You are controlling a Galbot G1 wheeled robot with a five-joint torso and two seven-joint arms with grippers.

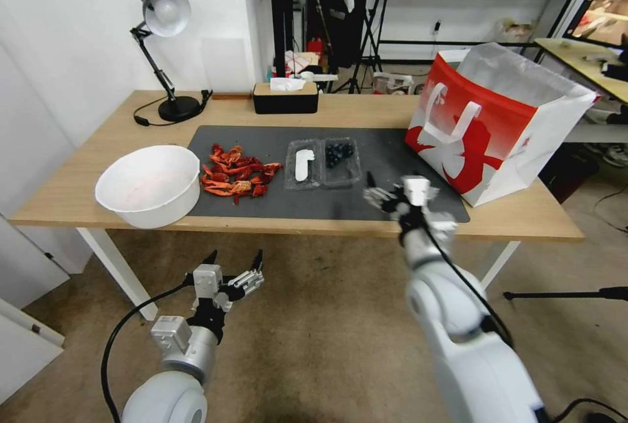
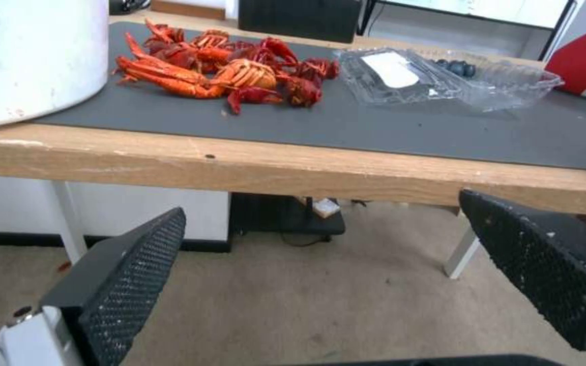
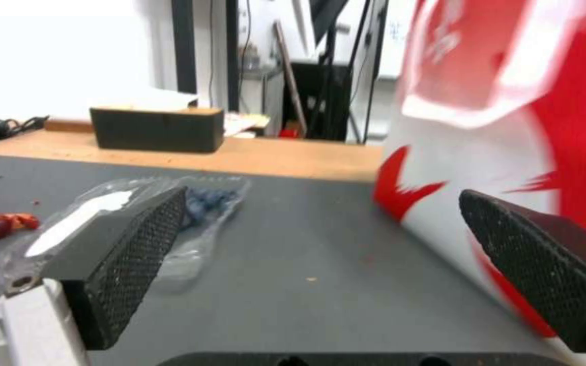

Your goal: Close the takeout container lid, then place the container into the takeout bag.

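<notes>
The takeout container (image 1: 325,161) lies open on the dark mat, blueberries in its right half and the lid (image 1: 303,165) with a white label flat to the left. The red and white takeout bag (image 1: 497,122) stands open at the table's right end. My right gripper (image 1: 383,193) hovers open over the mat's front part, just right of the container and left of the bag. Its wrist view has the container (image 3: 205,203) ahead past one finger and the bag (image 3: 510,127) close beside the other. My left gripper (image 1: 234,258) hangs open just in front of the table's front edge, facing the container (image 2: 442,79).
A white bowl (image 1: 149,184) sits at the front left of the table, with red crayfish (image 1: 235,171) on the mat (image 1: 261,204) beside it. A desk lamp (image 1: 163,50) and black tissue box (image 1: 285,97) stand along the back edge.
</notes>
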